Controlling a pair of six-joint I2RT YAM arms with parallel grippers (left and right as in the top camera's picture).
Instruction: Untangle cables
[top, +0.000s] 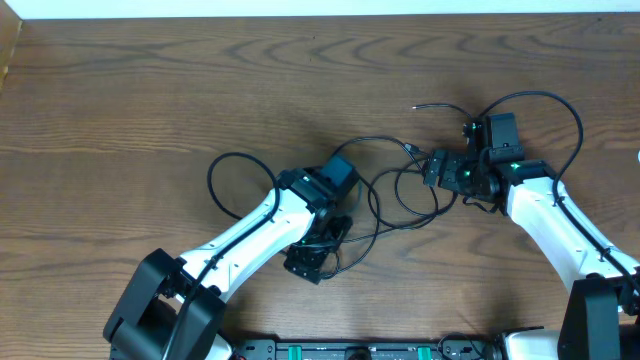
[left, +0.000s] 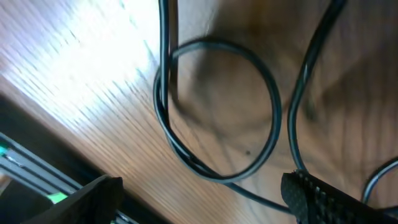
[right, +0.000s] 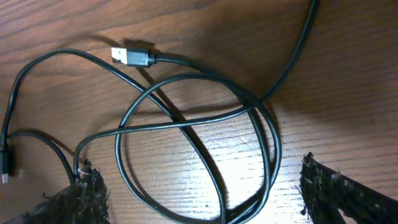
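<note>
Thin black cables (top: 400, 195) lie tangled in overlapping loops on the wooden table. One loop reaches left (top: 235, 185) and one arcs right (top: 545, 110). My left gripper (top: 315, 255) is open, low over a cable loop (left: 217, 112) that lies between its fingers (left: 199, 190). My right gripper (top: 435, 168) is open just above the central coil (right: 199, 149), with its fingers (right: 205, 193) on either side of it. A USB plug (right: 134, 54) lies ahead of it, and a smaller plug end (right: 5, 165) shows at the left edge.
A loose cable end (top: 418, 106) lies at the back, near the right arm. The table's far edge (top: 320, 16) meets a white wall. A black base rail (top: 360, 350) runs along the front edge.
</note>
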